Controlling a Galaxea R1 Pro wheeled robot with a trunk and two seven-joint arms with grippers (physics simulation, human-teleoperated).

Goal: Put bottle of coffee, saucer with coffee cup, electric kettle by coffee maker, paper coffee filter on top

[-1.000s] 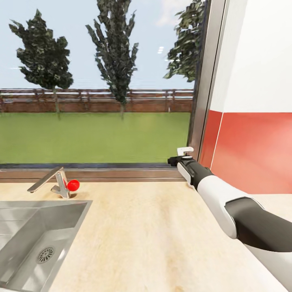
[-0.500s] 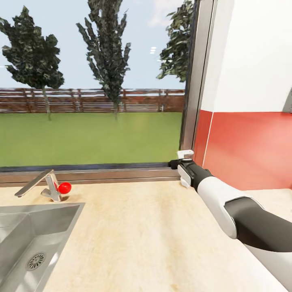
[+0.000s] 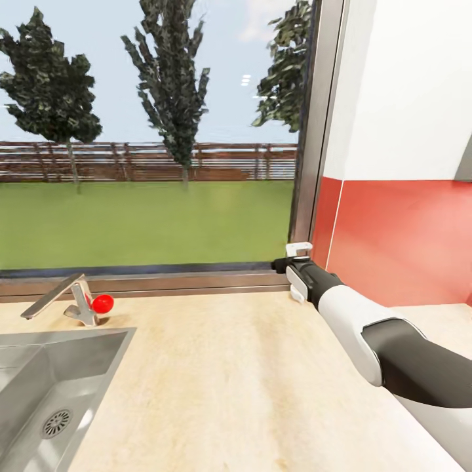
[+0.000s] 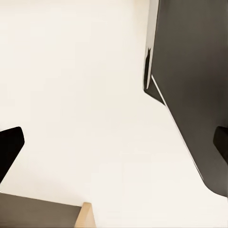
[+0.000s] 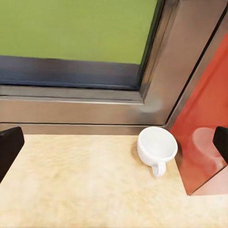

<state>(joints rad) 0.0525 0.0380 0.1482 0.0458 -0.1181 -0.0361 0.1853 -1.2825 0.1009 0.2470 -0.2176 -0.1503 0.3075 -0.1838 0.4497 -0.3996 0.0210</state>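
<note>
Coffee cup sitting in the bench corner, not yet picked up

The white coffee cup [image 5: 157, 148] is standing upright on the bench [image 5: 80, 180], in the corner where the window frame [image 5: 95, 107] is meeting the red wall panel [image 5: 209, 123]. The right tool [image 5: 114, 142] is pointing at it from near by with its jaws spread wide and nothing between them. The left tool [image 4: 114, 147] is also gaping wide and carrying nothing. Judging by this, the cup is not yet standing on any saucer, and the remaining placements cannot be checked from here.
</note>
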